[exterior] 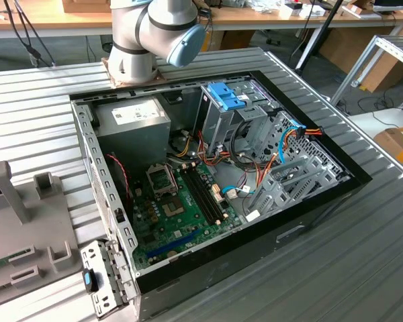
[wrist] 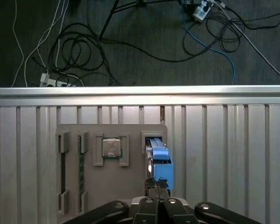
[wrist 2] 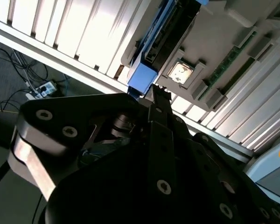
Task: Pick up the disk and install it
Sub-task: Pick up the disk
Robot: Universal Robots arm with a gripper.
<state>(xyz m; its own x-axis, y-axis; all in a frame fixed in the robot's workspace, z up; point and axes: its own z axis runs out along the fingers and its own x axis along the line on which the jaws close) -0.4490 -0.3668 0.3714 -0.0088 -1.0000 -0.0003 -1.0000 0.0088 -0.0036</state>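
You are at the pick-up half of the job; nothing here says the install has begun. The disk (wrist: 157,156) stands on edge in a slot of the grey fixture (wrist: 112,191), just beside the processor chip (wrist: 111,148). A green memory board (wrist: 79,163) sits further along the same fixture. In the second wrist view the disk (wrist 2: 169,33) shows its dark body and a blue rail, and its blue end tab (wrist 2: 141,80) points toward your tool.

The gripper (wrist: 157,183) sits right at that tab end, touching it or very nearly so. In the second wrist view the gripper (wrist 2: 159,94) lies just beside the tab. The gripper is shut, not spread around the tab, but you cannot tell from these views whether it has closed on the tab, so treat the hold as unconfirmed.

The fixture (exterior: 33,228) lies on the ribbed table (exterior: 363,268) at the exterior view's left, near side. It is well apart from the drive cage (exterior: 221,124) at the far side of the open computer case (exterior: 255,255).

By my judgement, the move ahead calls for a confirmed, square hold on the tab end and a pull straight along the slot. Any tilt could jam the rails against the slot walls. Any carry to the cage would then have to clear the case wall and the loose cables (exterior: 255,171) inside.
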